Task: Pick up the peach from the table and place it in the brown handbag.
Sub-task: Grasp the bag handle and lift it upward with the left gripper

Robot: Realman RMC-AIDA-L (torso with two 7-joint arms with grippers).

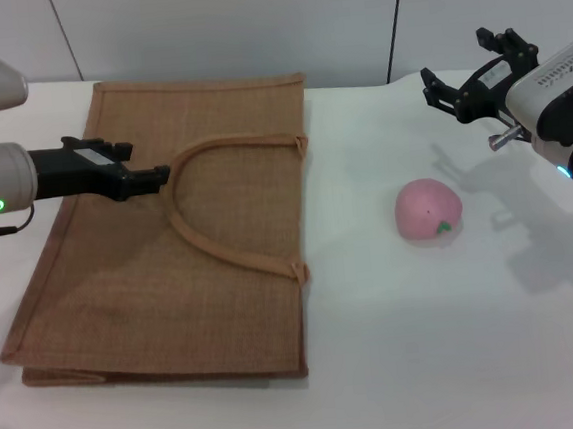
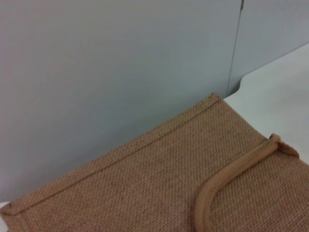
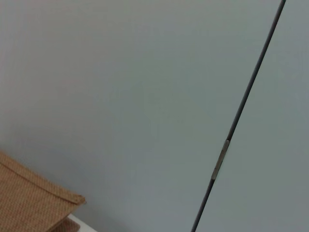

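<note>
Flat on the counter (image 1: 400, 365), brown handbag (image 1: 172, 285) offers no mouth; left pincer (image 1: 153, 176), spread, hovers near its handle. Right pincer (image 1: 465, 73), spread, hovers beyond the peach (image 1: 428, 210), which may roll when nudged.

I can't read any text from here: there's a faint dotted strip on the right arm's casing (image 1: 565, 72), but it's too small to make out.

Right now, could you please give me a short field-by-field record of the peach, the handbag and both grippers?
peach: pink peach on the white table, right of the bag, untouched
handbag: brown handbag lying flat, one arched handle on top
left gripper: left gripper open at the handle's arch
right gripper: right gripper open, raised beyond the peach, holding nothing
</note>
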